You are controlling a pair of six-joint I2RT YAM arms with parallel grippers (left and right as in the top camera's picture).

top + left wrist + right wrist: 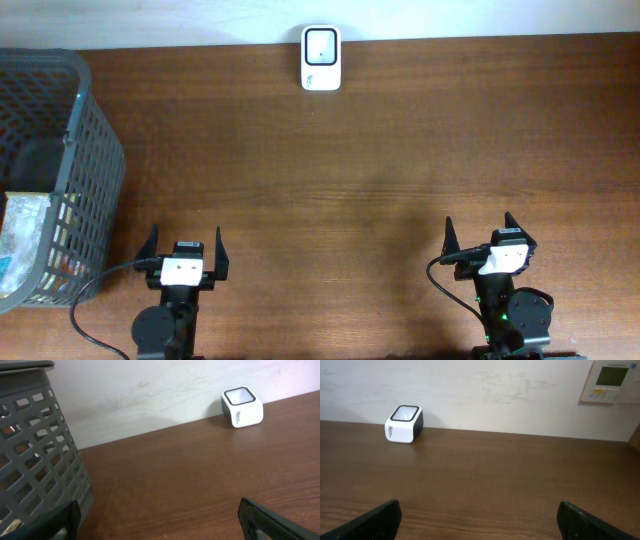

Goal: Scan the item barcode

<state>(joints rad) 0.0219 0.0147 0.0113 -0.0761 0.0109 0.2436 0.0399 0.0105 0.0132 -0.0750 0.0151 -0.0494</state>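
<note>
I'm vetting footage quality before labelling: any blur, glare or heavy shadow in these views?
Overhead: evenly lit, sharp, no glare. Left wrist: scanner and basket sharp, own jaws soft, faint shadow on the wall. Right wrist: mild sheen on the table, jaws blurred at the bottom corners.

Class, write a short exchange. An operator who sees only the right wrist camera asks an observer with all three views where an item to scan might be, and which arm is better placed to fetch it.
Operator: I see the white scanner on the table, but no item. Where is one?
Observer: A grey basket stands at the table's left edge, with packaged goods inside.
Operator: Which arm is nearer to it?
Observer: The left gripper. It sits just right of the basket, open and empty.
</note>
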